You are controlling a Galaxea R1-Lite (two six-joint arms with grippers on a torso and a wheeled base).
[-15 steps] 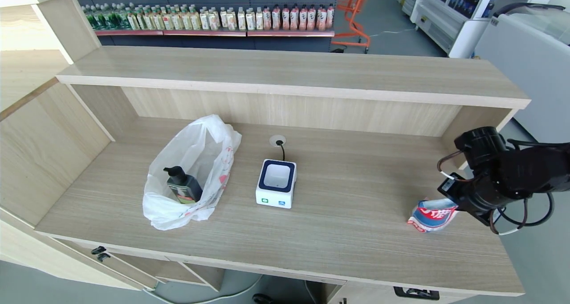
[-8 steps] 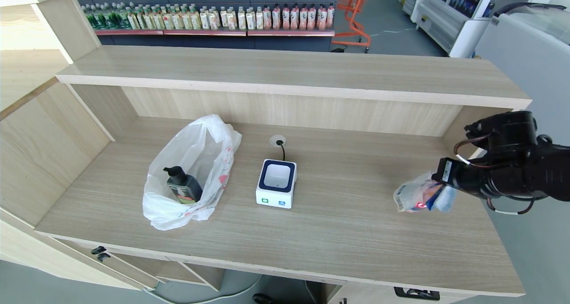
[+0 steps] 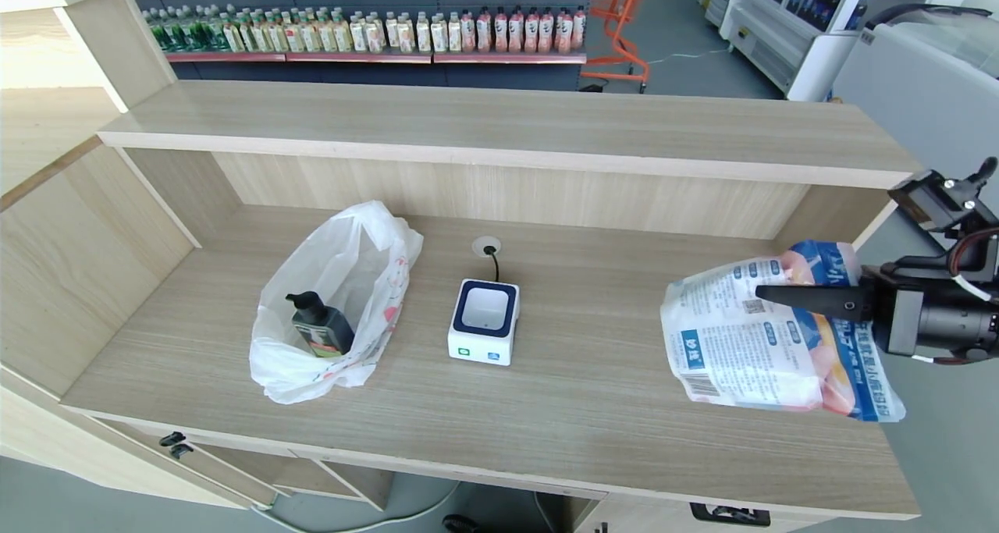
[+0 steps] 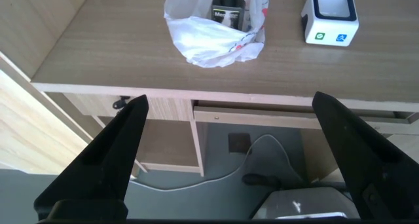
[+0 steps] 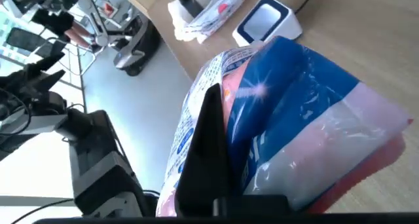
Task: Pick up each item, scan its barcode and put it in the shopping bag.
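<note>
The right claw (image 3: 771, 293) is pinching a white-and-blue printed plastic food packet (image 3: 749, 346) at the right edge of the head view. 1 second ago that packet sat low against the light wooden desk (image 3: 609, 416) in the lower right. Now it hangs clear of the surface, turned so its white printed back faces up and left. A striped patch that looks like a barcode sits at its lower-left corner.

The pick-up looks done and the scan comes next. The white box-shaped scanner with a dark blue rim (image 3: 484, 322) stands well apart at centre frame, so the packet must travel left with that patch facing the scanner window.

Left of centre, the translucent white plastic shopping bag (image 3: 375, 256) holds 1 dark pump bottle (image 3: 321, 328). The left claw (image 4: 230, 103) hangs spread and empty above and in front of the desk edge.
</note>
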